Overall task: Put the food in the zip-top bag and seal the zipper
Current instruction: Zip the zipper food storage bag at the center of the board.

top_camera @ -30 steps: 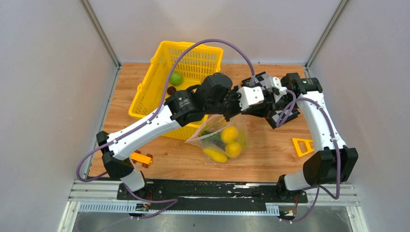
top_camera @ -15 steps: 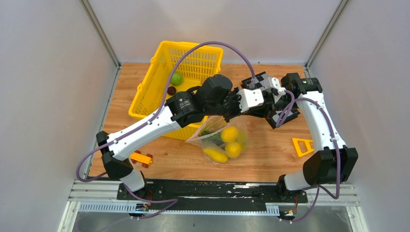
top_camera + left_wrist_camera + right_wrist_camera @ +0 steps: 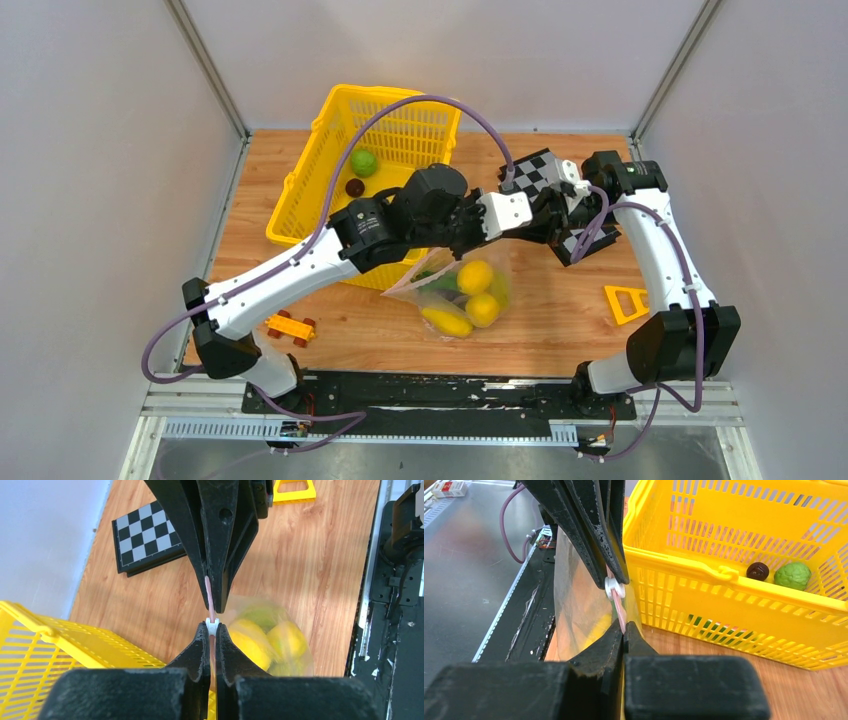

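Just beside the yellow basket (image 3: 300,192), against its near right side, the zip-top bag (image 3: 415,293) is being held by its top edge. The left gripper (image 3: 212,628) is clenching the zipper (image 3: 208,592) right at a small white slider (image 3: 212,624). The right gripper (image 3: 623,634), nearly tip to tip with it, is pinching the same pink strip on the side farther from the basket. Yellow lemons (image 3: 475,276) and green pods (image 3: 438,282) are lying inside the bag. A green ball (image 3: 363,162) and a dark ball (image 3: 354,187) are sitting in the basket.
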`<move>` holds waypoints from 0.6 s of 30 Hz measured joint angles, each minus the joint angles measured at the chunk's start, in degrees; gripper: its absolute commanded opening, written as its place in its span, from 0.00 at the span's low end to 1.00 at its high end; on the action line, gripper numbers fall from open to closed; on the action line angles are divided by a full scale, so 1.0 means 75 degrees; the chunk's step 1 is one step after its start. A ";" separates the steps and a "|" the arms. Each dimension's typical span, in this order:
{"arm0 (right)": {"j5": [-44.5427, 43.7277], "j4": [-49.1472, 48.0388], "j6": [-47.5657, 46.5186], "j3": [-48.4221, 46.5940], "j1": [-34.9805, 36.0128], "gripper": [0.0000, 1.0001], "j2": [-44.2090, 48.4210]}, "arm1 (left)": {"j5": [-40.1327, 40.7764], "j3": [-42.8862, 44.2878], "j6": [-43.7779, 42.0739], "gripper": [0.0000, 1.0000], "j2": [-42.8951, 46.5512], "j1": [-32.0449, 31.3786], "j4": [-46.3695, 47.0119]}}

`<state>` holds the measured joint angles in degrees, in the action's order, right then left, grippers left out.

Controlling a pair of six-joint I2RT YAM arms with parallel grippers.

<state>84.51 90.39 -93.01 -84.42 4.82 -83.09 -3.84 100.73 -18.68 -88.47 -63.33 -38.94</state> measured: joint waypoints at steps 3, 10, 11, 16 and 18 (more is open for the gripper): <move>0.0000 0.0000 0.0000 0.0000 -0.0044 0.00 0.0000 | 0.0079 -0.0233 0.0044 0.00 0.0172 0.0000 0.0023; 0.0006 0.0000 0.0029 0.0000 -0.0085 0.00 0.0023 | 0.0221 -0.1058 0.0248 0.00 0.0863 0.0000 0.0026; 0.0006 0.0000 0.0032 0.0000 -0.0087 0.00 0.0026 | 0.0245 -0.1169 0.0283 0.00 0.0950 0.0000 0.0029; 0.0003 0.0000 0.0082 0.0000 -0.0119 0.13 0.0026 | 0.0367 -0.1585 0.0449 0.00 0.1288 0.0000 0.0029; 0.0012 0.0000 0.0152 0.0000 -0.0122 0.29 0.0032 | 0.0388 -0.1635 0.0516 0.00 0.1373 0.0000 0.0012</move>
<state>84.60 90.39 -91.88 -84.42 3.90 -82.85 -0.93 88.47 -14.81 -78.17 -63.33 -38.85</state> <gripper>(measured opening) 0.088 0.018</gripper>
